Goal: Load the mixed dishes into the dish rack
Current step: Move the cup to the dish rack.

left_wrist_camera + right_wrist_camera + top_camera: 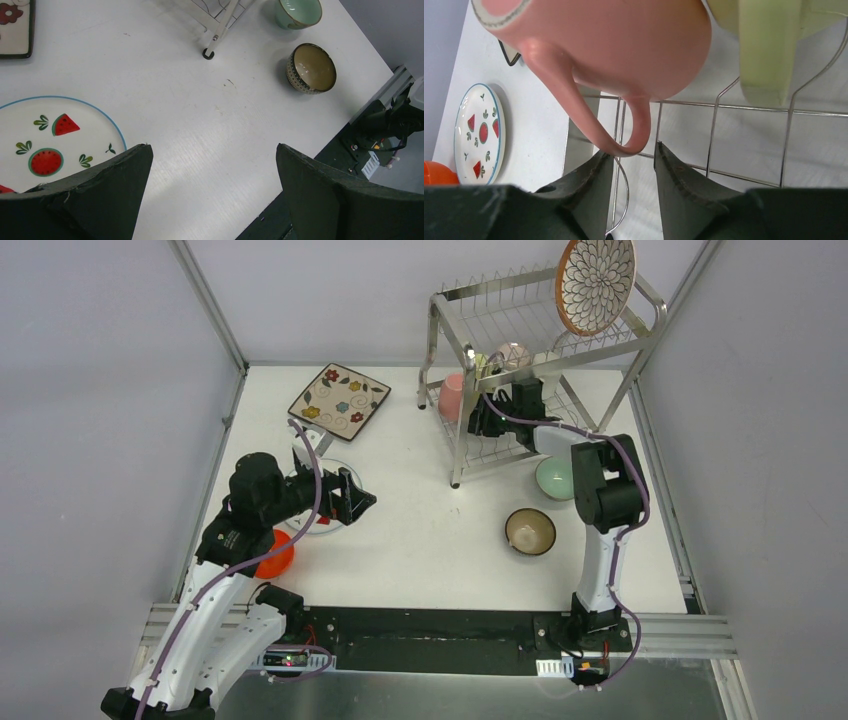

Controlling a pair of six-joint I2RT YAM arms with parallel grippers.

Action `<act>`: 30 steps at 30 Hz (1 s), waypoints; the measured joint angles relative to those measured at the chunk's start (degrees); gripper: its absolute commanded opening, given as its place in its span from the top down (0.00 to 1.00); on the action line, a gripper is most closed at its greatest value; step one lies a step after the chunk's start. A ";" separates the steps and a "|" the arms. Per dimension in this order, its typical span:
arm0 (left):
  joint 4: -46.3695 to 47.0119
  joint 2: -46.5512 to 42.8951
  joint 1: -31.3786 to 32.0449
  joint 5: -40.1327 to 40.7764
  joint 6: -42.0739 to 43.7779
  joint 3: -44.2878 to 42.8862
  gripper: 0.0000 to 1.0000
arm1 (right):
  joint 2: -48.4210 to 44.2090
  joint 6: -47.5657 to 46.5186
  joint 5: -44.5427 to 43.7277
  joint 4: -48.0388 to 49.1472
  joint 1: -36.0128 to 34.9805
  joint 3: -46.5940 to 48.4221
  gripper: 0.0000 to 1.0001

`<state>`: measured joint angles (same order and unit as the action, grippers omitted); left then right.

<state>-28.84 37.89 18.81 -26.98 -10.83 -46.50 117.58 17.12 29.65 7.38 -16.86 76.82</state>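
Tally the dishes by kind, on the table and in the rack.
Plates: 3 (square floral plate, petal-pattern plate, watermelon plate)
Bowls: 3 (orange bowl, mint bowl, brown bowl)
Cups: 4 (pink cup, yellow-green cup, pale pink cup, white cup)
Total: 10

**tabletop_tom:** how's the left arm [215,605] sitting?

**yam_fan:** folded at the elbow over on its own side, wrist pointing toward the middle. left gripper [212,150] has its jaws spread wide.

**tabletop_tom:** and the right arm [600,530]?

**yam_fan:** stretched far out from its base, wrist hooked back toward the middle. right gripper [630,151] fingers are nearly together, just a slim gap. can't tell if it's actually pinching tbh.
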 measured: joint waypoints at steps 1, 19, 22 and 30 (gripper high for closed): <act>0.00 0.00 0.00 0.00 0.00 0.00 0.01 | -0.02 0.28 0.04 0.13 0.09 -0.07 0.61; -0.50 0.90 0.00 0.00 0.00 0.00 0.01 | -2.54 20.09 2.58 12.11 0.98 -9.03 0.83; -0.66 0.90 0.00 0.00 0.00 0.00 0.01 | -2.29 24.33 2.64 16.22 0.98 -8.74 0.83; -0.79 1.11 0.00 0.00 0.00 0.00 0.02 | 2.64 29.94 2.91 21.09 0.98 -4.15 0.84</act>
<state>-29.63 39.00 18.81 -26.98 -10.83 -46.50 120.22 47.07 32.56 28.47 -15.88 72.66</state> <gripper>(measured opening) 0.988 0.161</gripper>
